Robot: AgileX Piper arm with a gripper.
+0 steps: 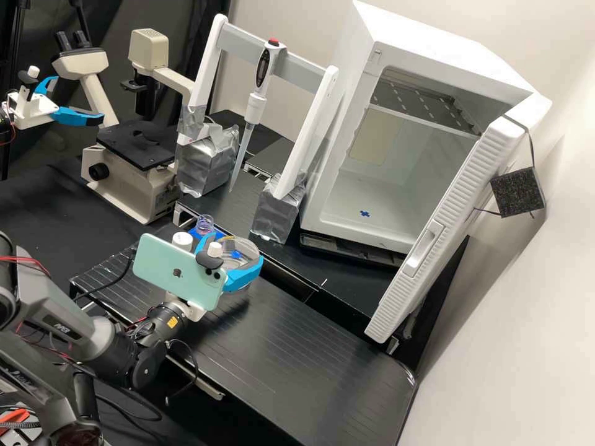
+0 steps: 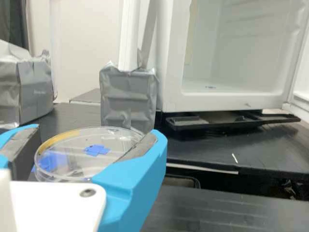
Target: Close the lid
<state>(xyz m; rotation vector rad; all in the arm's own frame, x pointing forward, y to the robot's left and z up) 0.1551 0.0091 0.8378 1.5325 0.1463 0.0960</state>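
Blue fingers of the tool (image 1: 238,253) stand wide apart, one at each side of a clear round lid (image 2: 79,166), clasping its rim above the black surface (image 1: 297,347). A blue mark (image 2: 97,150) shows on the lid, and a white-capped bottle (image 1: 182,240) sits near it.

The gripper (image 1: 238,248) is white with bright blue fingers (image 1: 245,280) and dark grey pads (image 2: 141,148), around a clear dish (image 2: 72,166) with an amber arc and a blue patch. The phone (image 1: 170,271) is mint green (almost toothpaste). In the high view, the cream-and-black microscope (image 1: 127,186) is at ten o'clock, the white cabinet (image 1: 446,52), its door (image 1: 455,179) ribbed, at two.
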